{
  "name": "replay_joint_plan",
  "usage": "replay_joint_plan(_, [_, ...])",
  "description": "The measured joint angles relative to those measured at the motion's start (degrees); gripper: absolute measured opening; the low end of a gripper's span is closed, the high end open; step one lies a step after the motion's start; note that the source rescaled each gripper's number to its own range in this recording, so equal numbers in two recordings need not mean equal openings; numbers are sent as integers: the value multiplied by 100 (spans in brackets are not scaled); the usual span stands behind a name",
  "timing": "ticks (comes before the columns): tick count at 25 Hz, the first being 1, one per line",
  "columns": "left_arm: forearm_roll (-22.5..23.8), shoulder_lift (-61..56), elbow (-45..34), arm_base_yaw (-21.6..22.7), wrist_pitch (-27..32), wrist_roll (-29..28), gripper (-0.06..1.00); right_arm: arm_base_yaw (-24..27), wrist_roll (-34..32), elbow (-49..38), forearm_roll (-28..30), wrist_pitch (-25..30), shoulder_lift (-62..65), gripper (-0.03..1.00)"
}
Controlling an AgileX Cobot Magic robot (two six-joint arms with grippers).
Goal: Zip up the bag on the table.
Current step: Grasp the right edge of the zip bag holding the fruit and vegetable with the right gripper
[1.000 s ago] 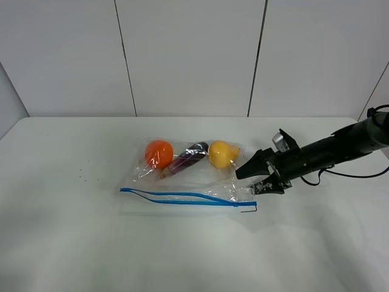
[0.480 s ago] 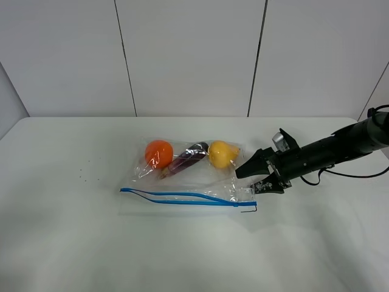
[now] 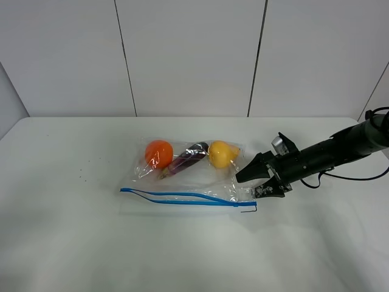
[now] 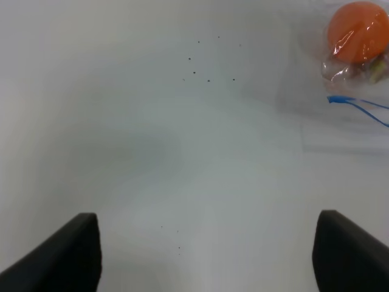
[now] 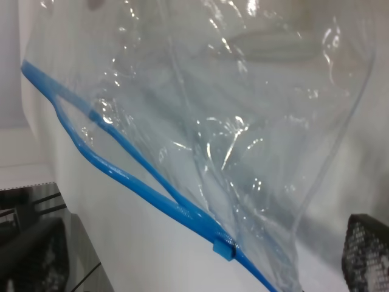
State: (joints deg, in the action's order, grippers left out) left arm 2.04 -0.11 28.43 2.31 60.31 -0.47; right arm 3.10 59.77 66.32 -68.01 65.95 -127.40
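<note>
The clear bag point(image 3: 200, 182) lies in the middle of the white table point(image 3: 73, 243), holding an orange point(image 3: 158, 152), an eggplant point(image 3: 188, 157) and a yellow pear point(image 3: 222, 153). Its blue zipper strip point(image 3: 182, 198) runs along the near edge; the two tracks gape apart at the left and meet at the right. My right gripper point(image 3: 252, 182) is open at the bag's right edge, one jaw on each side of that corner. In the right wrist view the strip point(image 5: 121, 176) and its small slider point(image 5: 223, 248) lie between the open gripper's point(image 5: 200, 249) fingers. My left gripper point(image 4: 206, 255) is open and empty over bare table, away from the orange point(image 4: 358, 30).
Small dark specks point(image 3: 82, 176) mark the table left of the bag. A thin black corner mark point(image 3: 250, 210) sits by the strip's right end. White wall panels stand behind the table. The right arm point(image 3: 328, 155) reaches in from the right edge.
My right gripper has edged slightly down and toward the bag's right corner. The bag and its contents have not moved.
</note>
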Motion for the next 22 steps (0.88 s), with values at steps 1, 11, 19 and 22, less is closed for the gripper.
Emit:
replay_joint_plan(1, [0,0,0,0,0,0,100,-35,0,0,0,-8,0,100])
replay_joint_plan(11, [0,0,0,0,0,0,100,-451,108,0,23,-272,-6,99])
replay_joint_plan(19, [0,0,0,0,0,0,100,-451,83,0,156,-267,-6,92])
replay_joint_plan(22, [0,0,0,0,0,0,100,-451,30,0,242,-267,-6,82])
